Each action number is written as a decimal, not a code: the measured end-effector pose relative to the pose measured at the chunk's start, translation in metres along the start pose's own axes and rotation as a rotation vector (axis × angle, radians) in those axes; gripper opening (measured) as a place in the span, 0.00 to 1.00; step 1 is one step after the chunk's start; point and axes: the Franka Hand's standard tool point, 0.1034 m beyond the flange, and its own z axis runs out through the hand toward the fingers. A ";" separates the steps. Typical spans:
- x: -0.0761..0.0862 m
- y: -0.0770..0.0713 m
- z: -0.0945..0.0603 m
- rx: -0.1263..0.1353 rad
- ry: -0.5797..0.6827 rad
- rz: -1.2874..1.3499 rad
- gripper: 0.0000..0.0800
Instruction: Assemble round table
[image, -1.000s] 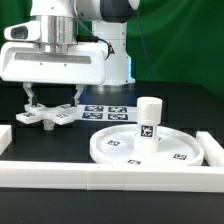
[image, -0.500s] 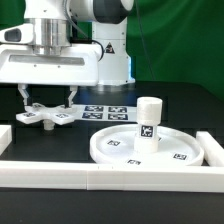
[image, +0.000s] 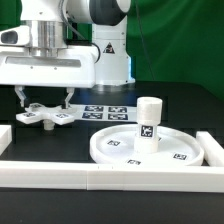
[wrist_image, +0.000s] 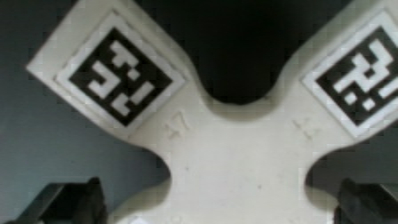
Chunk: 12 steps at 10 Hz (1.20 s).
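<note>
Tool (image: 45, 104) spread astride the cross-shaped base (image: 55, 118), not pinching; leg (image: 149, 116) stands on the disc (image: 108, 150), base still loose, so about halfway I'd guess.

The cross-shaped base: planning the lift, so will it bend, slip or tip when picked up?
Probably stiff: the cross-shaped base looks like thick moulded plastic. Likely light and, raised on a narrow stub, able to tip. Its smooth white sides might slip a little between the fingers, though the narrow waist, where the open gripper straddles it, should steady the grasp.
</note>
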 end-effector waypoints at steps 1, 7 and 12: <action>0.000 -0.001 0.000 0.002 -0.002 0.000 0.81; -0.005 -0.002 0.006 0.004 -0.015 0.000 0.81; -0.010 -0.001 0.012 0.001 -0.024 -0.002 0.81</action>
